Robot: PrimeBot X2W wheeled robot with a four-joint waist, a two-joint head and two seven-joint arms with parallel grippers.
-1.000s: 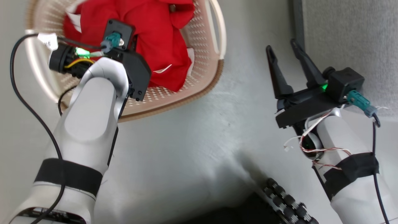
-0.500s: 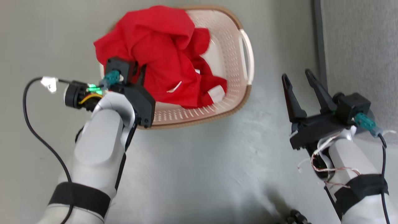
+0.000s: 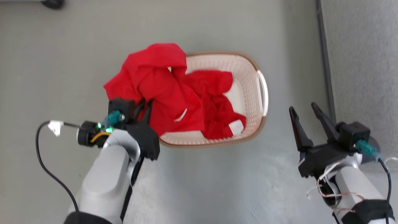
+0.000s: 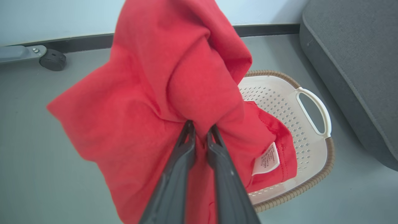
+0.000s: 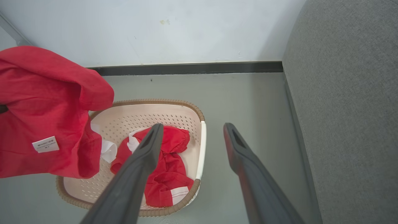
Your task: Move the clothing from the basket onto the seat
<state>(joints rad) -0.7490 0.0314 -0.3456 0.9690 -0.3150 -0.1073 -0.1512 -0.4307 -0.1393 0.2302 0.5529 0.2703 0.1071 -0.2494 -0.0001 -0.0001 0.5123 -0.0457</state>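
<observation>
Your left gripper [image 4: 200, 128] is pinched nearly closed on a fold of the held garment [image 3: 158, 84]; this red piece of clothing hangs bunched over the left end of the basket [image 3: 248, 77]; whether its hem touches the rim cannot be told. The second garment [image 5: 168, 168] lies crumpled inside the basket, white cuff [image 5: 179, 193] toward the near rim; the left wrist view hides most of it behind the raised cloth, the right wrist view shows it plainly. The left wrist view adds a caster wheel [image 4: 52, 59] by the dark skirting. The white sewn label [image 4: 267, 159] on the held garment carries print too small to read. Your right gripper [image 3: 303, 107] is spread wide and holds nothing, above the floor [image 3: 217, 180] between basket and seat [image 3: 360, 62]; the grey seat lies far right, bare of clothing.
</observation>
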